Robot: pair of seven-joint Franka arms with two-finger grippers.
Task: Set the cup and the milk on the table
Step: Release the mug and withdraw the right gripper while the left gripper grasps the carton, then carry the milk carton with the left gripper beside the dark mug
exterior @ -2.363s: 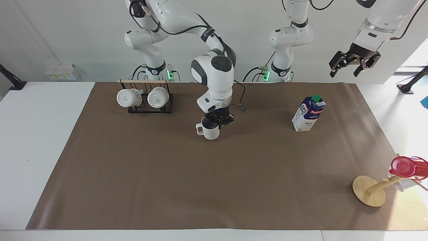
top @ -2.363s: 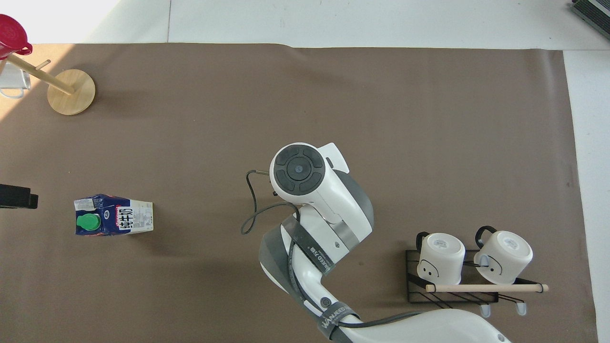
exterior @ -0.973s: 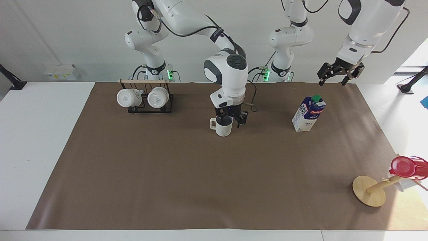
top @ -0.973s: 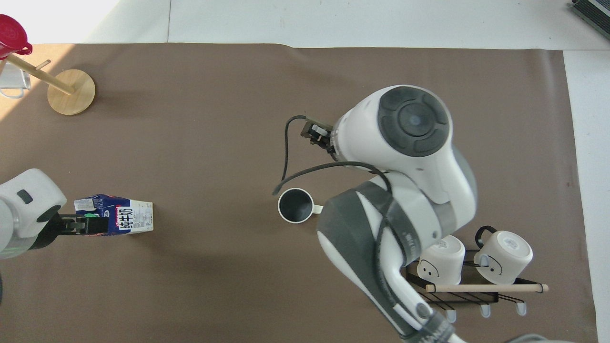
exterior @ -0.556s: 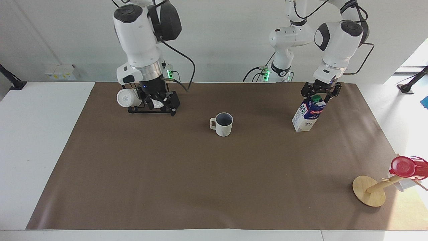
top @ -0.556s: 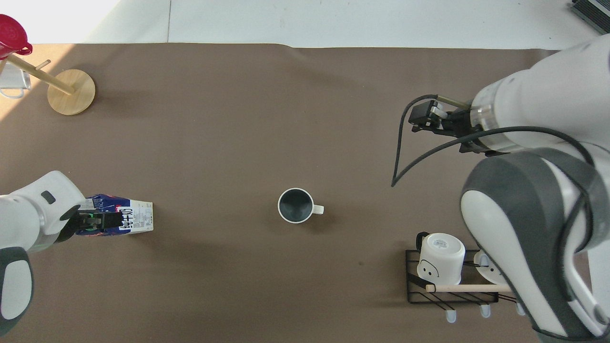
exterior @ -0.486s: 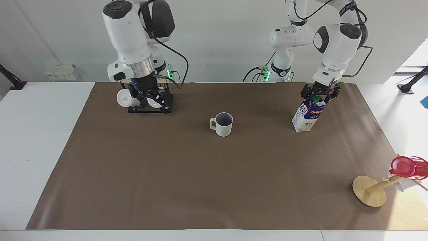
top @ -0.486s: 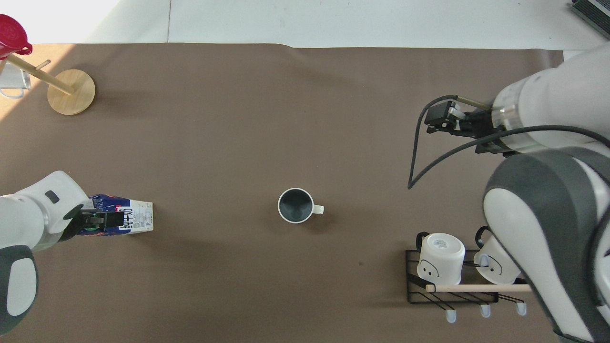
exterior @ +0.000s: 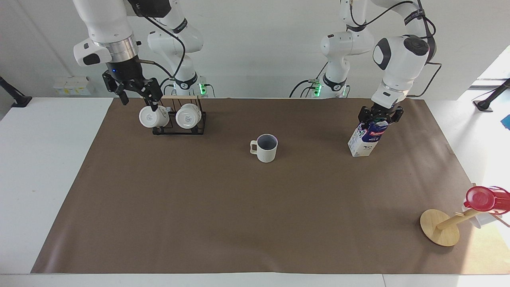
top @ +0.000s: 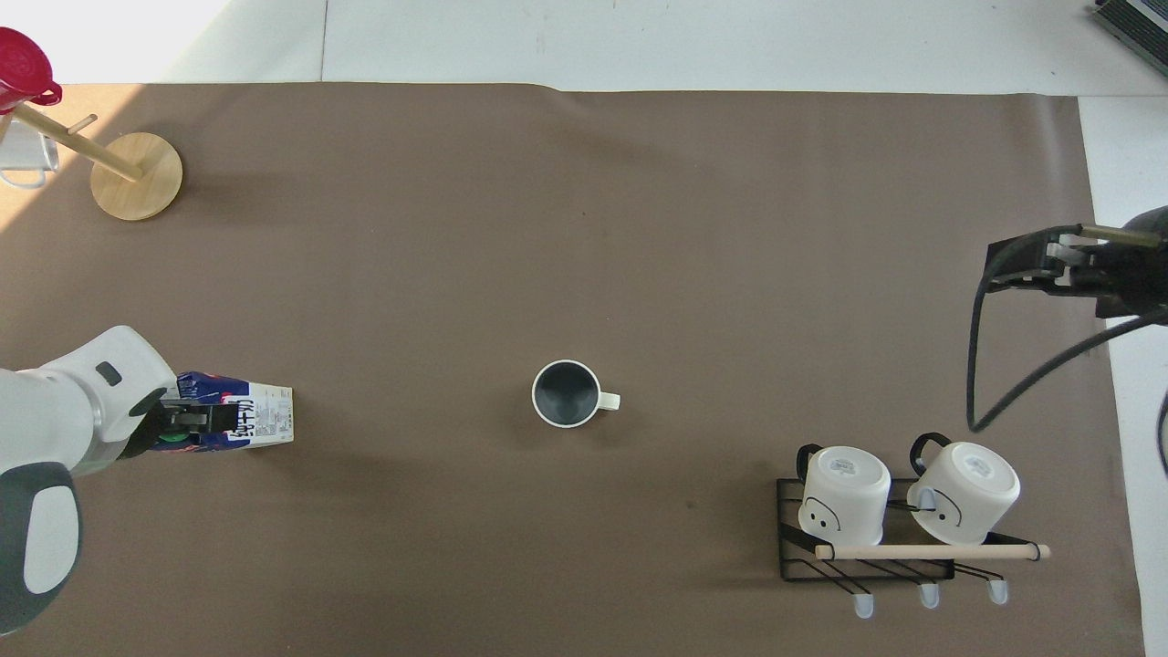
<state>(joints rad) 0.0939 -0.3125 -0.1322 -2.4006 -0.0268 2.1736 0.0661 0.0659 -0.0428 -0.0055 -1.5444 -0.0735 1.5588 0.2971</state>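
The cup [exterior: 266,148] stands upright and alone on the brown mat [exterior: 239,207] of the table [exterior: 44,167], about midway between the arms; it also shows in the overhead view [top: 566,393]. The milk [exterior: 365,140] stands upright on the mat toward the left arm's end, and shows in the overhead view [top: 246,422] too. My left gripper [exterior: 377,116] is down over the carton's top, open, a finger on either side, hiding the cap. My right gripper [exterior: 135,95] is open and empty, raised over the mat's edge beside the mug rack.
A black wire rack [exterior: 179,124] with two white mugs on their sides stands near the right arm's base. A wooden stand [exterior: 440,227] with a red cup [exterior: 482,198] sits at the left arm's end, farthest from the robots.
My right gripper let go of the cup, rose and swung away past the rack. My left gripper came down from high up onto the milk's top. The cup moved a little toward the milk before I let it go; the milk stayed put.
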